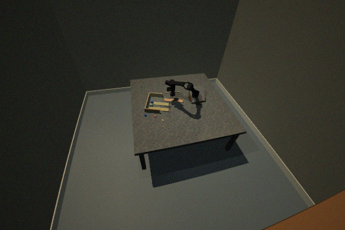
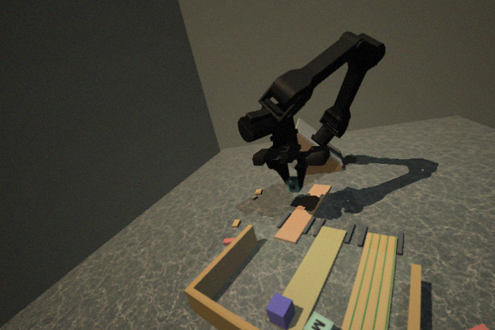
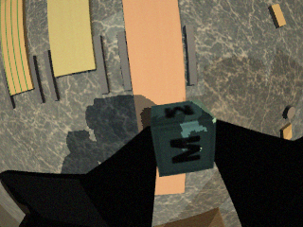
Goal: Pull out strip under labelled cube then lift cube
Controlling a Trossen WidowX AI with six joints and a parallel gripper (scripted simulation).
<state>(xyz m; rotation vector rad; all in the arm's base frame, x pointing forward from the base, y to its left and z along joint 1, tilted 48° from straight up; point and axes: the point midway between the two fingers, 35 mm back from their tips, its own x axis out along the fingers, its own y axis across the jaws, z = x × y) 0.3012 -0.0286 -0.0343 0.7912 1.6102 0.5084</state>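
My gripper (image 1: pixel 172 94) (image 2: pixel 294 185) (image 3: pixel 180 129) is shut on a teal cube (image 2: pixel 292 184) (image 3: pixel 185 151) lettered M and holds it above the table. In the wrist view the cube hangs over the plain orange strip (image 1: pixel 167 99) (image 2: pixel 295 226) (image 3: pixel 156 52), which lies outside the walled frame. A plain yellow strip (image 1: pixel 161 103) (image 2: pixel 319 254) (image 3: pixel 71 38) and a green-striped strip (image 2: pixel 374 274) (image 3: pixel 16 57) lie side by side. A purple cube (image 1: pixel 151 101) (image 2: pixel 280 310) and a second, pale green cube (image 1: pixel 150 104) (image 2: pixel 319 323) marked M are at the yellow strip's walled end.
A low wooden wall (image 1: pixel 147 102) (image 2: pixel 223 264) surrounds the strips on three sides. Short dark rails (image 2: pixel 349 233) (image 3: pixel 189 57) stand beside the strips. Small blocks lie outside, including a blue one (image 1: pixel 145 115) and a red one (image 1: pixel 154 116). A tilted brown panel (image 2: pixel 326 165) stands near the arm's base.
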